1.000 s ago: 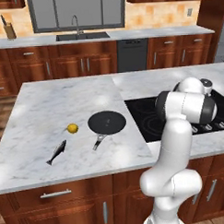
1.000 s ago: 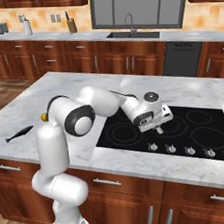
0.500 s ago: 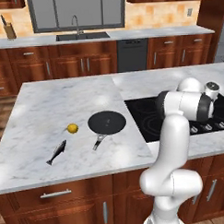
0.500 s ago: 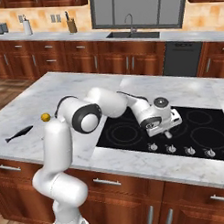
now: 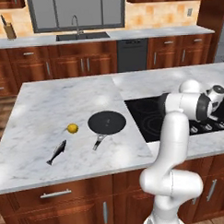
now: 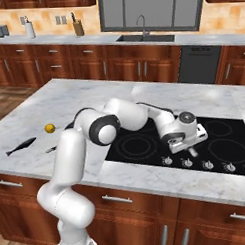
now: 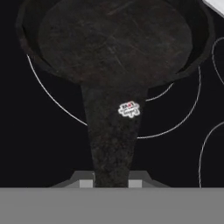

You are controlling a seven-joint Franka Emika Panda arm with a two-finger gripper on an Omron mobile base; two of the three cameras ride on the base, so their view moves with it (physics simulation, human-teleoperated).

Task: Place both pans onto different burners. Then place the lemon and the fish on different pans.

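Observation:
My gripper [image 7: 110,183] is shut on the dark handle [image 7: 113,131] of a black pan [image 7: 113,39], held over a burner ring [image 7: 175,127] on the black cooktop [image 6: 140,144]. The gripper [image 6: 187,142] hangs above the cooktop's front right part, and the hand [image 5: 214,96] shows at the far right. A second black pan [image 5: 107,122] rests on the marble counter left of the cooktop. The yellow lemon [image 5: 72,128] lies just left of it, and the dark fish [image 5: 57,152] lies nearer the front edge. Lemon [image 6: 50,128] and fish [image 6: 20,146] also sit at the counter's left.
A row of small silver knobs [image 6: 206,165] runs along the cooktop's front edge. The marble island counter [image 5: 49,107] stretches left and back. A sink [image 5: 80,36] and a knife block [image 5: 9,30] stand on the far counter.
The arm has swung further right over the cooktop, carrying the pan with it. The pan, lemon and fish on the counter have not moved.

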